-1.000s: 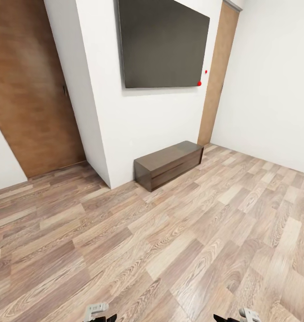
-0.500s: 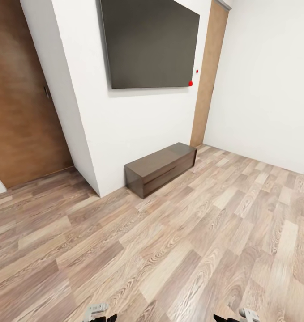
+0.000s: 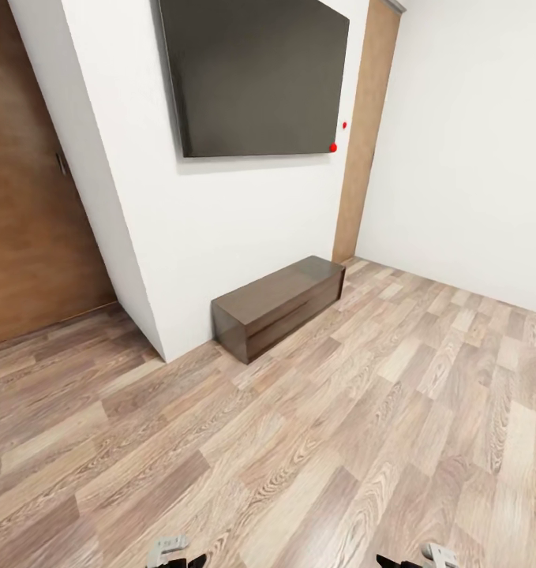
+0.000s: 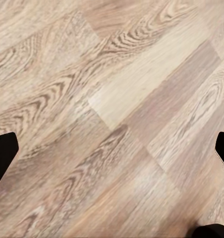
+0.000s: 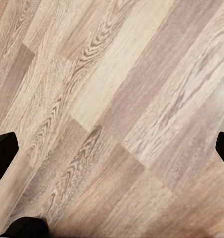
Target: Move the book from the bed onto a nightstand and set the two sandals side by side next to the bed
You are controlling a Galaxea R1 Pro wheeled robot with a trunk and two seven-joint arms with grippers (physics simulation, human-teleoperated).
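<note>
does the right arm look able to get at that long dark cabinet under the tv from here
Probably not. The long dark cabinet stands against the far wall below the tv, with a wide stretch of wood floor between it and the right gripper. Nothing blocks the path; the base would need to drive closer first.

Your left wrist camera looks straight down on the wood-plank floor (image 4: 117,114). The planks run diagonally across the picture, in mixed tones: a pale plank near the middle, darker brown ones beside it, all with strong swirling grain. Your left pincer (image 4: 112,148) stands wide apart, its two black fingertips (image 4: 3,153) showing at opposite edges of the picture, with bare floor between them. Nothing is held.
</note>
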